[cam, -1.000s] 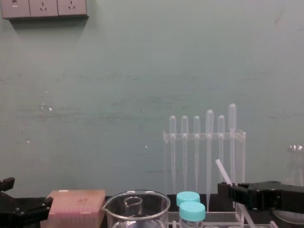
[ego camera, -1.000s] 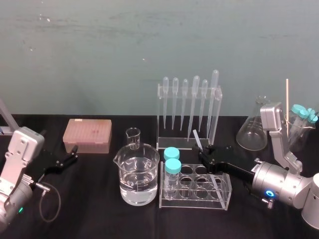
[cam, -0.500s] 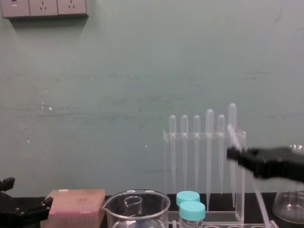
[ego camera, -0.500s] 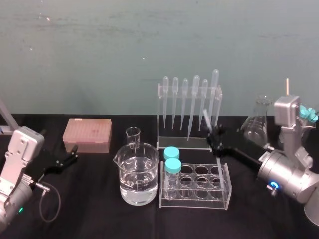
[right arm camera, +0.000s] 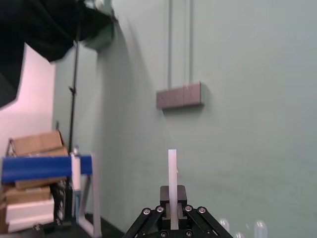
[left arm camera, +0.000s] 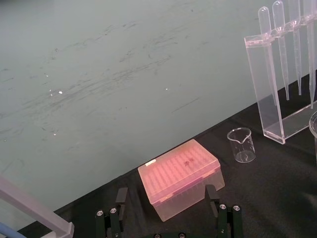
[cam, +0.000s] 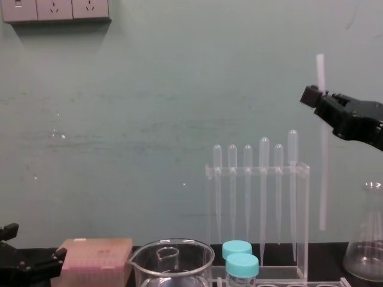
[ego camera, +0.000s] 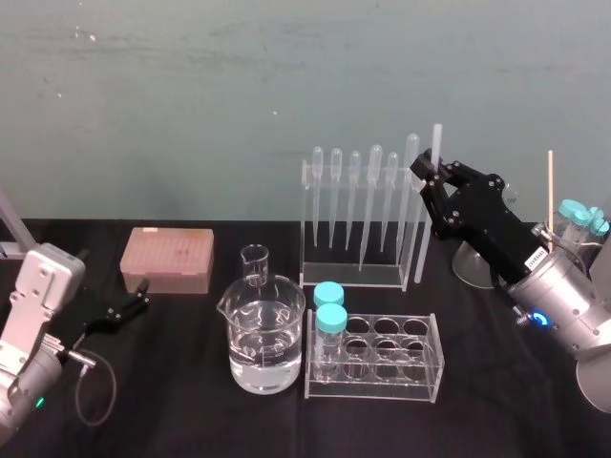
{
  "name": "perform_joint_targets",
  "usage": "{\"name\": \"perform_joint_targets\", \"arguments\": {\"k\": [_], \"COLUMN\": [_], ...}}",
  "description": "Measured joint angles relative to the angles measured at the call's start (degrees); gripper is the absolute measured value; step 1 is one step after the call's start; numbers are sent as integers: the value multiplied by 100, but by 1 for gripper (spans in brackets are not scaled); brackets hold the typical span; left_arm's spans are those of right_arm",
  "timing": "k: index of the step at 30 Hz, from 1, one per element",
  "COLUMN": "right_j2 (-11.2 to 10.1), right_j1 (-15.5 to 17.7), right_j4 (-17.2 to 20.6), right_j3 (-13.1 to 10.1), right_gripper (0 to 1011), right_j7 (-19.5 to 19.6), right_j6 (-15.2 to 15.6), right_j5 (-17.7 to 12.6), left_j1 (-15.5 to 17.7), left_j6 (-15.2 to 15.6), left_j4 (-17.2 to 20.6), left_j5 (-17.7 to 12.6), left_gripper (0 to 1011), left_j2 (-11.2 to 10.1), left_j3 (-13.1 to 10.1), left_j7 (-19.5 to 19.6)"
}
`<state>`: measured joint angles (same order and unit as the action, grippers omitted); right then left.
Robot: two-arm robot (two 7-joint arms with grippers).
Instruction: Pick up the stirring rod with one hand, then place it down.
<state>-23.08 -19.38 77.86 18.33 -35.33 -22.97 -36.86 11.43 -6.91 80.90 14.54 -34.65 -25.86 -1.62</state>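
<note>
Nearest the robot, down and to the left of the right claw (cam: 317,100), a clear plastic test-tube rack (ego camera: 422,374) sits on the black table (ego camera: 191,410) with two teal-capped tubes (ego camera: 329,320) at its left end. Just beside that end stands a large glass beaker of clear water (ego camera: 263,343), with a small empty glass beaker (ego camera: 255,265) right behind it. Far to the left of the working claw, the left claw (ego camera: 140,295) rests low over the table, its fingers spread apart with nothing between them, facing a pink lidded plastic box (ego camera: 167,258). The right claw is raised well above the table, its black jaws closed on the long, thin, translucent-white stirring rod (cam: 323,173), pinching it near the upper end. The rod stands almost upright: a short length sticks up above the jaws, the long remainder hangs below them, and its lower end is in the air. Just left of the claw is a clear acrylic stand (ego camera: 307,224) carrying six bulb-topped plastic pipettes (ego camera: 374,191); the rod hangs just beside the stand's right end. Below the claw and to its right stands a clear conical glass flask (cam: 365,254). Behind everything is a green wall (cam: 149,119).
</note>
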Motion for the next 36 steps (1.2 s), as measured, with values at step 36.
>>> {"name": "perform_joint_targets", "arguments": {"k": [36], "right_j2": [74], "right_j1": [68], "right_j4": [-323], "right_j3": [-66], "right_gripper": [70], "right_j7": [-333], "right_j6": [-268], "right_j5": [-38], "left_j1": [0], "left_j6": [0], "left_j4": [0], "left_j5": [0], "left_gripper": [1000], "left_j2": [0], "left_j3": [0], "left_j7": [0]}}
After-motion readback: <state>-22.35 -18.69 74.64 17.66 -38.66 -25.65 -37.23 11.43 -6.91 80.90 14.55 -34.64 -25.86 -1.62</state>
